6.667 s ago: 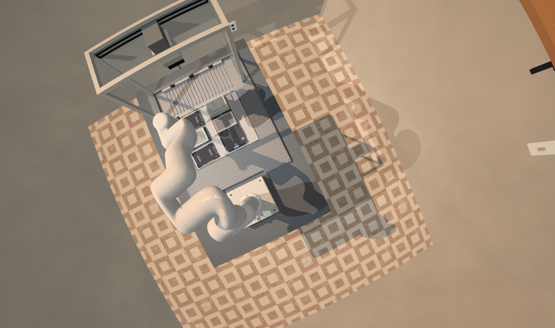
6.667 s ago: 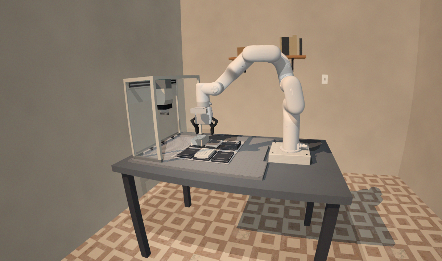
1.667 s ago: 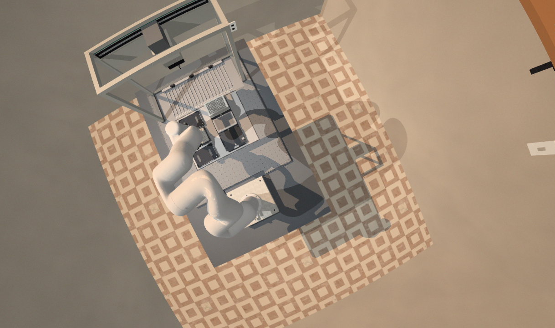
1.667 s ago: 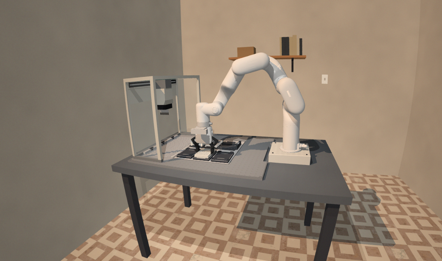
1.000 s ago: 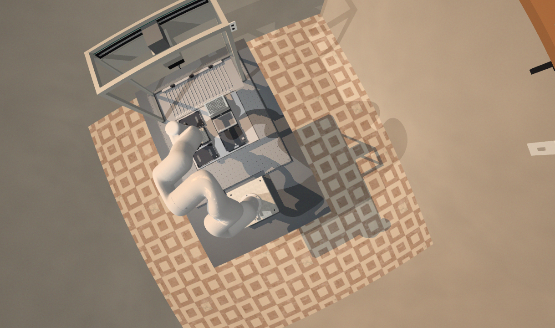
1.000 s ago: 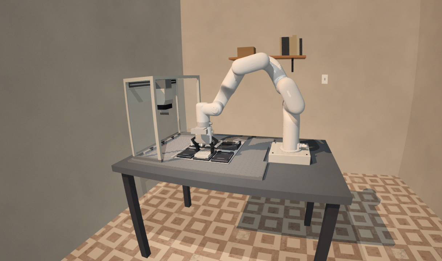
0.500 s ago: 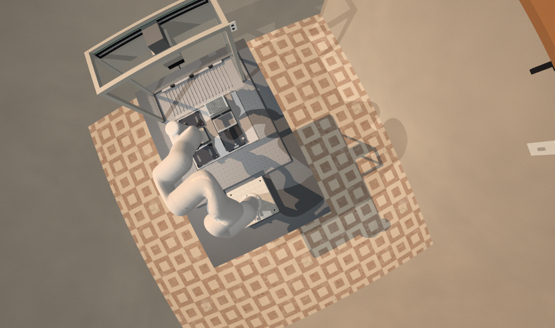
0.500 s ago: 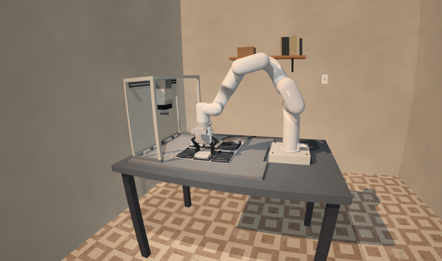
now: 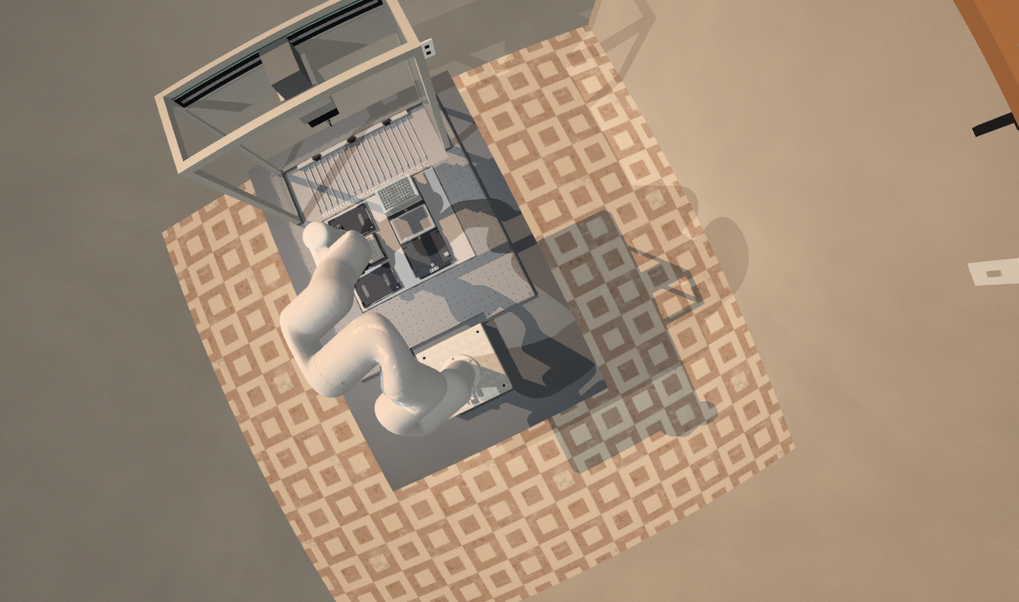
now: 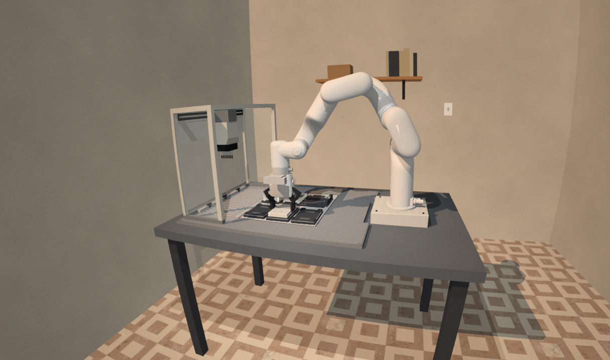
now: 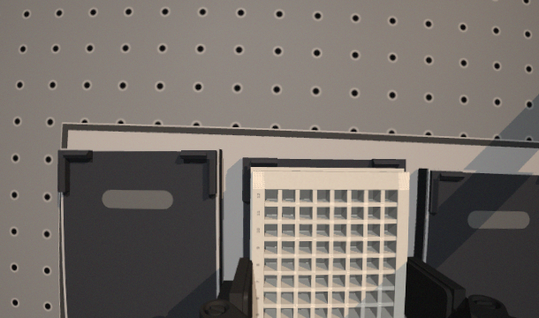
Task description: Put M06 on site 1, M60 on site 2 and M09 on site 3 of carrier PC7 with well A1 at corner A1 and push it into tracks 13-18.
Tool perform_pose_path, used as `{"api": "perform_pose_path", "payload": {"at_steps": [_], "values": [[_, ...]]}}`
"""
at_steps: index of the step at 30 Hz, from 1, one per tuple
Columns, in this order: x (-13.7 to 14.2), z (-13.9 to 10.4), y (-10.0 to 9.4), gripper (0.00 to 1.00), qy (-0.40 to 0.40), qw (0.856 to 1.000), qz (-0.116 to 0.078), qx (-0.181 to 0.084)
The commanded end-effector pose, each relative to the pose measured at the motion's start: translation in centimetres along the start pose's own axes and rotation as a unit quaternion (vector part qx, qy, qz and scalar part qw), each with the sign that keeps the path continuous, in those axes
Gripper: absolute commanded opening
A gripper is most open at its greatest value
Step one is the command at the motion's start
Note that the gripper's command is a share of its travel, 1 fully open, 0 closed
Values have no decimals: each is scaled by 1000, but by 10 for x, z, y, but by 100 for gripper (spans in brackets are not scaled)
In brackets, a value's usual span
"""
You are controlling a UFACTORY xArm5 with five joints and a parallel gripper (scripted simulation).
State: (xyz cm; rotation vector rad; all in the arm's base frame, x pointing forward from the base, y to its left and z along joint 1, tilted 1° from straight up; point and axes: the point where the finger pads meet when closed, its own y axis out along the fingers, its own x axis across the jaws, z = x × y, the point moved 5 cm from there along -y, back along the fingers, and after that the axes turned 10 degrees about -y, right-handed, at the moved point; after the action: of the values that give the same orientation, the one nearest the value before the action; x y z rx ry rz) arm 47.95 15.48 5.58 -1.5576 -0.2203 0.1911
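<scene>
My gripper (image 10: 280,205) (image 11: 327,283) is shut on M06 (image 10: 281,211) (image 11: 330,221), the pale 96-well plate, across its narrow width. M06 is at nest S2, over or in its locators; in the wrist view its right edge overlaps a locator, and its exact height is unclear. Nests S1 (image 9: 378,287) (image 10: 308,216) (image 11: 137,247) and S3 (image 9: 353,219) (image 10: 257,211) (image 11: 495,247) are empty. On carrier PC7 (image 9: 424,254), M09 (image 9: 399,192) stands on the far site and a greyish plate, apparently M60 (image 9: 412,221), on the middle site. The site near the base is empty.
The rails (image 9: 366,160) lie beyond the apron, inside the instrument's frame (image 9: 295,99) (image 10: 211,165). A pipetting head (image 9: 284,71) (image 10: 226,134) hangs above them. A perforated deck (image 9: 452,299) (image 10: 334,228) (image 11: 252,71) borders the apron. The carrier is close beside the nest row.
</scene>
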Motion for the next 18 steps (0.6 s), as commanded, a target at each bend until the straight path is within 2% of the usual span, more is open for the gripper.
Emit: {"api": "perform_pose_path", "payload": {"at_steps": [1,18], "values": [[1,0,-4,0,0,1000,-2,-2],[1,0,-14,0,0,1000,-2,-2]]}}
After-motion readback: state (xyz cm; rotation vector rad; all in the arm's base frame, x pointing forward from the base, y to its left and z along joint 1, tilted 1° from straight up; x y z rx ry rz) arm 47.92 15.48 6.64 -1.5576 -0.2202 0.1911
